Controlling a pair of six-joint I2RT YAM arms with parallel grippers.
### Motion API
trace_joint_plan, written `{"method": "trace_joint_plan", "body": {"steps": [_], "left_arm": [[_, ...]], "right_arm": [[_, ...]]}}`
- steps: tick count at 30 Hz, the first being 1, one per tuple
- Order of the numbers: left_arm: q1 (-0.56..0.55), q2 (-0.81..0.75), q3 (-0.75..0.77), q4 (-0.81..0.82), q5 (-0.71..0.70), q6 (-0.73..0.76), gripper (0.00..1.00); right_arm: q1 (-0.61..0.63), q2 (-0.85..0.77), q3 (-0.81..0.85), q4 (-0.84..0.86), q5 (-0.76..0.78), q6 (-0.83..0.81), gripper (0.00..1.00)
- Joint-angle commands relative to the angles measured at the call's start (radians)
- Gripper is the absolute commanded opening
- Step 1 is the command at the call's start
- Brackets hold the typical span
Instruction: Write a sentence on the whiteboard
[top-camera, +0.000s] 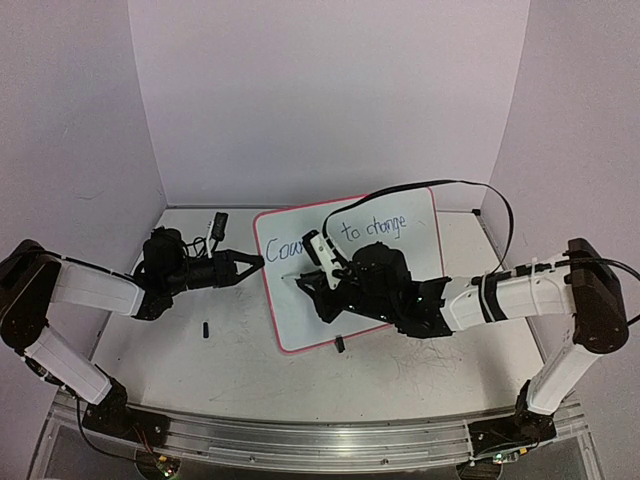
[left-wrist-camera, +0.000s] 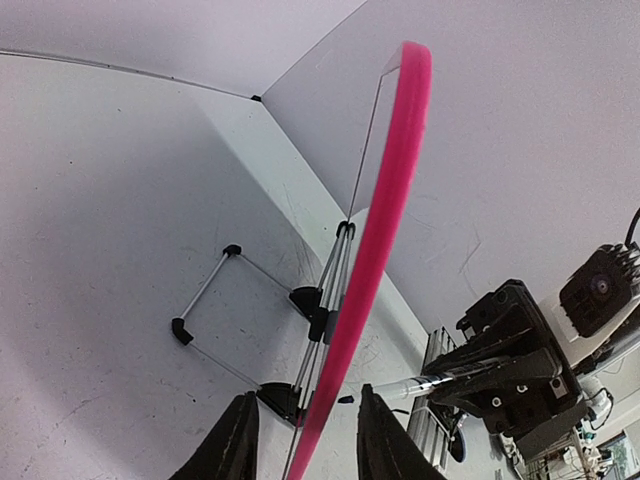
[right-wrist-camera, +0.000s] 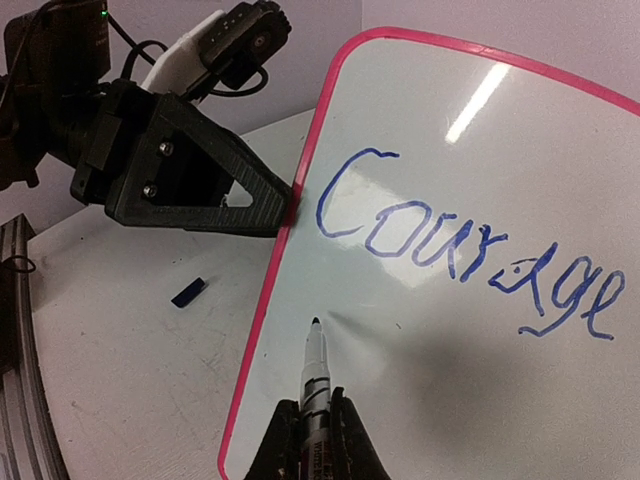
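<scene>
The whiteboard (top-camera: 285, 320) stands tilted on the table, its pink rim (left-wrist-camera: 385, 200) edge-on in the left wrist view. Blue writing on it reads "to change" (top-camera: 375, 228) in the top view, with the first word partly behind the arm; the right wrist view shows "Courage" (right-wrist-camera: 460, 250). My left gripper (top-camera: 255, 262) is open and straddles the board's left rim (left-wrist-camera: 305, 395) with a gap on each side. My right gripper (top-camera: 312, 290) is shut (right-wrist-camera: 312, 405) on a marker (right-wrist-camera: 316, 365). The marker's tip points at bare board (right-wrist-camera: 450, 390) below the "C"; I cannot tell if it touches.
A small dark blue cap (right-wrist-camera: 190, 292) lies on the tabletop left of the board (top-camera: 205, 328). The board's wire stand with black feet (left-wrist-camera: 205, 290) sits behind it. White walls enclose the back and sides. My right arm (left-wrist-camera: 510, 370) lies over the board's lower half.
</scene>
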Motion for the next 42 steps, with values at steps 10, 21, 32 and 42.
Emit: {"method": "trace_joint_plan", "body": {"steps": [10, 21, 32, 42], "left_arm": [[-0.008, 0.016, 0.07, 0.052, 0.036, 0.03, 0.22], [-0.013, 0.035, 0.087, 0.053, 0.054, 0.038, 0.09], [-0.022, 0.034, 0.088, 0.053, 0.055, 0.053, 0.05], [-0.022, 0.026, 0.087, 0.054, 0.059, 0.061, 0.02]], "right_arm": [[0.013, 0.025, 0.036, 0.06, 0.026, -0.01, 0.0], [0.013, 0.035, 0.044, 0.079, 0.076, -0.001, 0.0], [0.013, 0.05, 0.037, 0.079, 0.11, 0.006, 0.0], [0.013, 0.049, 0.021, 0.061, 0.111, 0.02, 0.0]]}}
